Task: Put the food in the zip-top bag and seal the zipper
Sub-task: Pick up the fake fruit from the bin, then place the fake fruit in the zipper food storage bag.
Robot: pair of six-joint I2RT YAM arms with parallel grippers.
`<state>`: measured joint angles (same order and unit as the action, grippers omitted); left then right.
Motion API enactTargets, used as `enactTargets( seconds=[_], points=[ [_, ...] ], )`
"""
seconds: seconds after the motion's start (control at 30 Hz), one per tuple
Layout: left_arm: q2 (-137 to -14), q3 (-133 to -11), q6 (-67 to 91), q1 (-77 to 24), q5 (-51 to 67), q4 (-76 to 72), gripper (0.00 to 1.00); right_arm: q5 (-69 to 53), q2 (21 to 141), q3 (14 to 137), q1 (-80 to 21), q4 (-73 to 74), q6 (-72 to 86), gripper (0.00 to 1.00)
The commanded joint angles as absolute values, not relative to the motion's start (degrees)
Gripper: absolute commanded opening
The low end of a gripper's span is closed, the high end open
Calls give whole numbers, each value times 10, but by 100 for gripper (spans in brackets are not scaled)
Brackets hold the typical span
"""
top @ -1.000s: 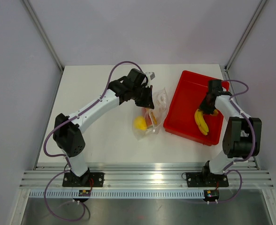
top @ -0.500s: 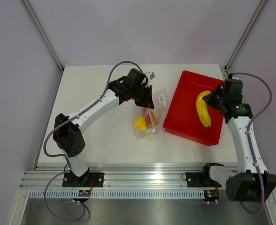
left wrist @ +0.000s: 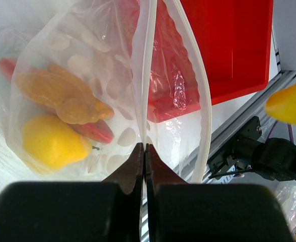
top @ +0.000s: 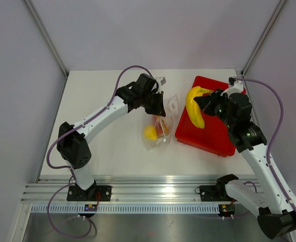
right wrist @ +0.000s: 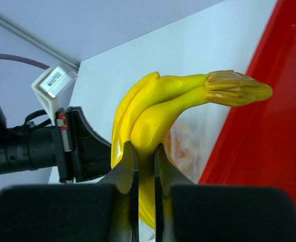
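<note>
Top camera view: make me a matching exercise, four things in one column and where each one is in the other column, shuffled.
1 banana
2 zip-top bag
3 yellow lump
4 red tray

A inside the bag
B mouth edge pinched by the left fingers
C resting on the table, right of the bag
D held in the air by the right fingers

Pairs: 1-D, 2-B, 3-A, 4-C

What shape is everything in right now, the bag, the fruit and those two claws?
Zip-top bag, mouth open.
Zipper, unsealed, strips apart.
Yellow lump, inside the bag.
Orange knobbly pieces, inside the bag.
Banana, held in the air near the red tray.
Left gripper, shut on the bag's lip.
Right gripper, shut on the banana.
</note>
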<state>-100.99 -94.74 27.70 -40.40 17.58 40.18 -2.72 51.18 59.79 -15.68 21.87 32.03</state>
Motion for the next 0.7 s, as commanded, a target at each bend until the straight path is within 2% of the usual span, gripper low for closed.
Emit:
enactTargets(
  seconds=[0.0,0.4,0.67],
  points=[
    [-996,-951,279,-406,185,381,0,35,542,622,-209,126,363,0],
    [-986,-950,262,-405,177,397,0,202,643,655,-363,9,407,0],
    [-984,-951,258,-400,175,405,0,287,664,631,-389,-14,453,0]
  ],
)
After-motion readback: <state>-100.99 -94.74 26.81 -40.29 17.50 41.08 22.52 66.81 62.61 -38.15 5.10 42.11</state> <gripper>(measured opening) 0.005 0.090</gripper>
